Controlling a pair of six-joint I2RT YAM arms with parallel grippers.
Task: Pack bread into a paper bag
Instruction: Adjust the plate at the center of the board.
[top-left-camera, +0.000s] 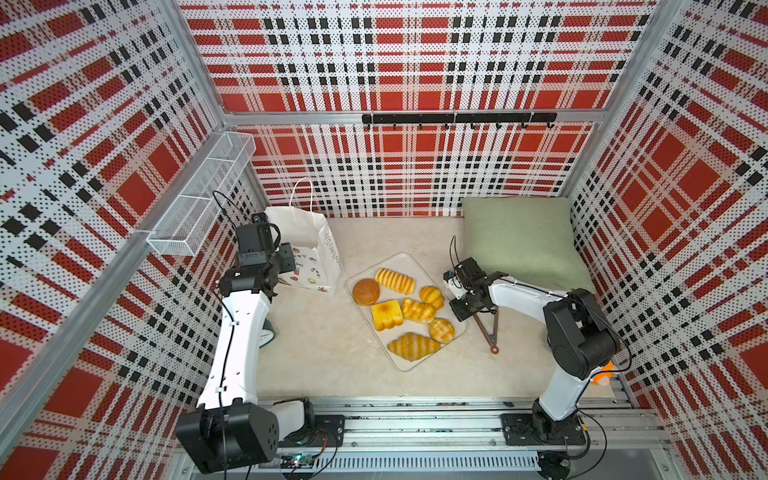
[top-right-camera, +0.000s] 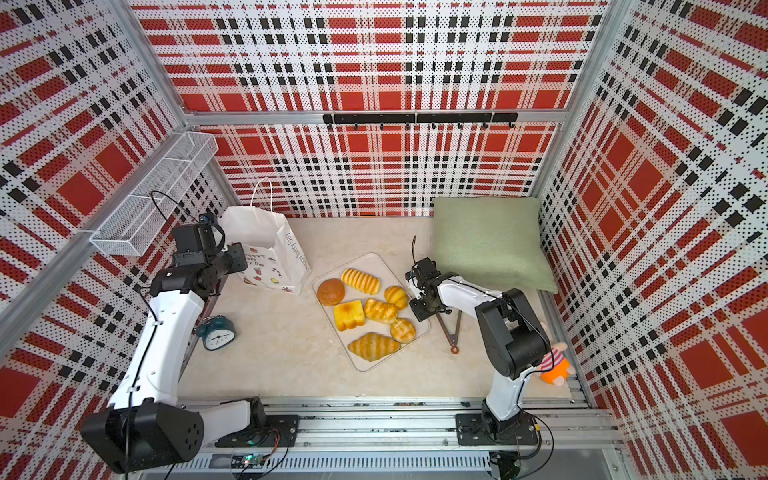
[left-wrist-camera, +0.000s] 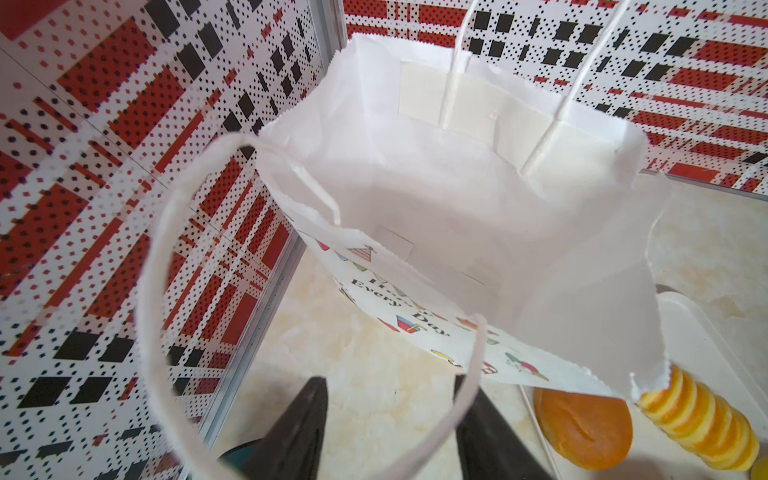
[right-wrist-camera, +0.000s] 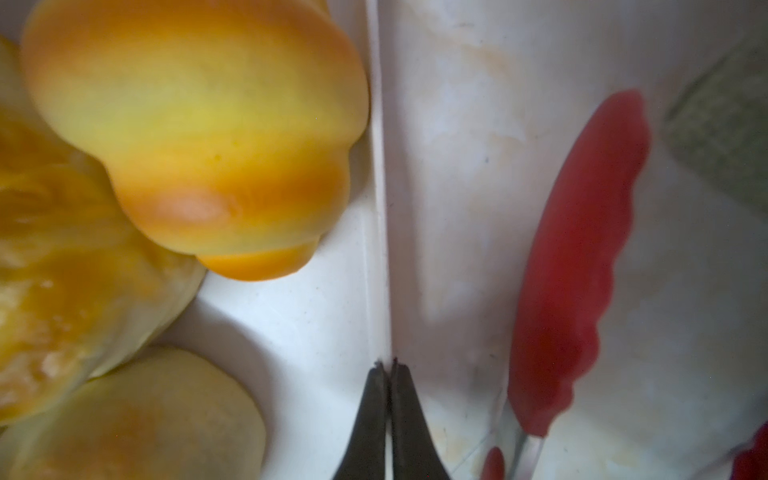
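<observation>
The white paper bag (top-left-camera: 307, 245) stands open at the back left; its inside (left-wrist-camera: 457, 199) is empty. My left gripper (left-wrist-camera: 390, 380) hovers open at the bag's near side, and one cord handle (left-wrist-camera: 469, 374) hangs across one of its fingers. The bread lies on a clear tray (top-left-camera: 368, 328): a round bun (top-left-camera: 366, 291), ridged loaf (top-left-camera: 395, 281), toast (top-left-camera: 386, 315), croissant (top-left-camera: 412, 345) and small rolls (top-left-camera: 431, 296). My right gripper (right-wrist-camera: 386, 365) is low at the tray's right edge, tips closed on the rim (right-wrist-camera: 380, 249), beside a roll (right-wrist-camera: 199, 133).
Red-tipped tongs (top-left-camera: 486, 328) lie on the table just right of the tray, close to the right gripper. A green cushion (top-left-camera: 523, 241) fills the back right corner. A teal clock (top-right-camera: 216, 332) sits by the left arm and a plush toy (top-right-camera: 557, 365) behind the right arm.
</observation>
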